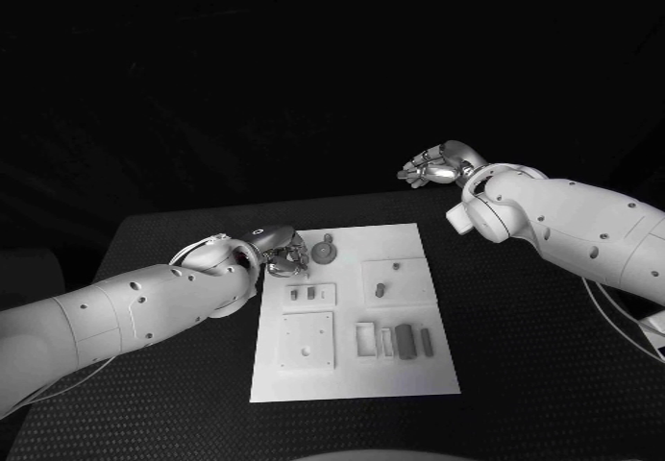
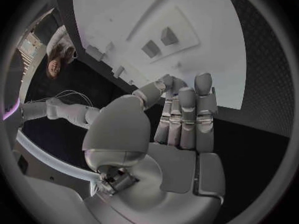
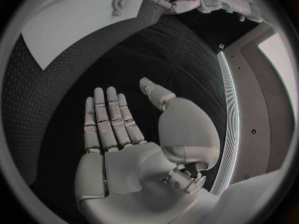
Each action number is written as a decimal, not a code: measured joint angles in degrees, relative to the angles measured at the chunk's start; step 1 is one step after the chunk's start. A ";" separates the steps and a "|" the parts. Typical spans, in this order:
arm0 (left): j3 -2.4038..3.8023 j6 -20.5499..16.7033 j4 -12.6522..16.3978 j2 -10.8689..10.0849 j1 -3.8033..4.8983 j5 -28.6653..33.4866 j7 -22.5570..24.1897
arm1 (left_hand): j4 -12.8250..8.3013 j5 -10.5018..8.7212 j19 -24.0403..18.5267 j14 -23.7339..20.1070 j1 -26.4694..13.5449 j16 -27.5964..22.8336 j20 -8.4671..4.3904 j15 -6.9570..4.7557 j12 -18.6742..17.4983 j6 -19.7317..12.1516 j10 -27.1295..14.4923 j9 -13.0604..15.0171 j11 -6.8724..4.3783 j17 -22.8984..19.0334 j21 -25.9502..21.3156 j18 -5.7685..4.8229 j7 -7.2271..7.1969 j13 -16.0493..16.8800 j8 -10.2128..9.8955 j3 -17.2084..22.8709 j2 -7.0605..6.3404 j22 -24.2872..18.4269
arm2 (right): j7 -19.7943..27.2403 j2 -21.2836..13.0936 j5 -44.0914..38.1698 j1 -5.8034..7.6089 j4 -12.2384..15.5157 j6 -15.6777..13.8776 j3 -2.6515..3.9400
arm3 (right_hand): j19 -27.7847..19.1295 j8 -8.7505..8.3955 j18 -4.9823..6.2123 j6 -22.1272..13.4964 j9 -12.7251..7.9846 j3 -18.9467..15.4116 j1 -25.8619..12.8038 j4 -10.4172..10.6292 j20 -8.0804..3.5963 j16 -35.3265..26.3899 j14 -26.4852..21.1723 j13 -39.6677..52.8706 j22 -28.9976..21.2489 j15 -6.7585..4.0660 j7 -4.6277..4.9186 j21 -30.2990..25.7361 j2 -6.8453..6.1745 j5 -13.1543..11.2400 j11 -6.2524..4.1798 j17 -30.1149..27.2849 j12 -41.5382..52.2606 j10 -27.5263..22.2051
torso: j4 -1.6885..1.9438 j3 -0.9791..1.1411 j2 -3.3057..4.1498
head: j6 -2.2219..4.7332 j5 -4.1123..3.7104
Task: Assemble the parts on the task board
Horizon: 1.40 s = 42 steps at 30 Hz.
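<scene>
At the middle of the black surface [image 1: 166, 240] lies the white task board [image 1: 354, 379], long side running away from the robot. Its parts sit in several places: a round keyed piece with a tail [image 1: 325, 252] near the far edge, two small upright pieces [image 1: 316, 293] on a raised block on the left half, a peg on a square plate [image 1: 380, 286] on the right half, and a row of dark bars [image 1: 405, 340] nearer the robot, next to a larger square plate [image 1: 307, 340].

Just at the board's far left corner, the left robot hand [image 1: 282, 252] reaches in with its fingertips close to the round piece. From the left wrist view its fingers [image 2: 187, 117] lie bent and side by side over the board's edge, closed toward the thumb, so it is most likely holding a part. The right robot hand [image 1: 441, 165] hangs well apart, beyond the board's far right corner; the right wrist view shows its palm flat and fingers [image 3: 109, 117] spread, empty.

My judgement is that the task stands at an early step, with a part most likely picked up. The next move calls for the left robot hand to bring its part to its place on the board, with care not to shift the board.
</scene>
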 measured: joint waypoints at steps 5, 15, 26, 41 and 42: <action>-0.02 1.38 -0.06 -0.07 0.00 0.47 -0.02 | 0.00 -0.01 0.00 0.11 0.00 0.00 0.01 -0.10 -0.01 -0.01 0.00 -0.03 0.00 0.00 0.00 0.00 -0.01 0.04 -0.02 -0.01 -0.01 0.05 | -0.01 0.00 0.00 0.00 0.01 0.02 0.00 | 0.00 0.00 0.00 0.00 0.00 0.00 0.00 0.00 0.00 0.00 0.00 0.00 0.05 0.00 0.00 0.00 0.00 0.00 0.00 0.00 0.00 0.00 | -0.04 -0.02 0.03 | -0.07 0.07; -0.02 3.03 -0.98 0.34 0.00 1.88 -0.02 | 0.00 -0.14 0.01 0.17 -0.34 0.24 0.02 -0.16 -0.11 -0.08 0.00 -0.09 0.00 0.00 0.00 0.00 -0.07 0.07 -0.11 -0.02 0.06 0.04 | -0.01 0.04 0.00 0.00 0.01 0.04 0.00 | 0.00 0.00 0.00 0.00 0.00 0.00 0.00 0.00 0.00 0.00 0.00 -0.05 0.10 0.00 0.00 -0.23 0.00 0.00 0.00 -0.01 0.00 0.00 | -0.08 -0.01 0.05 | -0.16 0.15; -0.03 4.23 -1.80 1.05 0.01 2.61 -0.07 | -0.08 0.12 0.02 0.19 -0.41 0.24 0.05 -0.18 -0.22 0.06 -0.02 -0.07 -0.02 0.01 0.00 0.00 0.09 0.06 0.00 -0.10 0.15 0.03 | -0.01 0.06 0.00 0.00 0.01 0.06 0.00 | 0.00 0.00 0.00 0.00 0.01 0.00 0.00 0.00 0.00 0.00 0.00 -0.04 0.10 0.00 0.00 -0.23 0.00 0.00 0.00 -0.01 0.00 0.00 | -0.12 0.03 0.03 | -0.27 0.13; 0.00 5.04 -3.04 2.09 0.06 2.70 -0.09 | -0.06 0.08 -0.12 0.20 -0.27 0.23 -0.08 -0.18 -0.28 -0.04 -0.04 -0.17 -0.04 0.01 0.00 -0.02 0.17 0.24 -0.07 -0.09 0.29 0.02 | -0.01 0.10 0.00 0.00 0.00 0.07 0.00 | 0.00 0.00 0.00 0.00 -0.04 0.00 0.00 0.00 0.00 0.00 0.00 -0.09 0.19 0.00 0.00 -0.23 0.00 0.00 0.00 0.04 0.22 0.00 | -0.13 0.05 0.03 | -0.35 -0.01; 0.00 5.07 -3.15 2.17 0.06 2.73 -0.09 | -0.03 0.01 -0.12 0.20 -0.30 0.23 -0.08 -0.18 -0.28 -0.04 -0.04 -0.18 -0.04 0.01 0.00 -0.03 0.17 0.26 -0.10 -0.07 0.33 0.02 | -0.01 0.10 0.00 0.00 0.00 0.07 0.00 | 0.00 0.00 0.00 0.00 -0.04 0.00 0.00 0.00 0.00 0.00 0.00 -0.09 0.20 0.00 0.00 -0.23 0.00 0.00 0.00 0.04 0.23 0.00 | -0.13 0.06 0.03 | -0.35 -0.01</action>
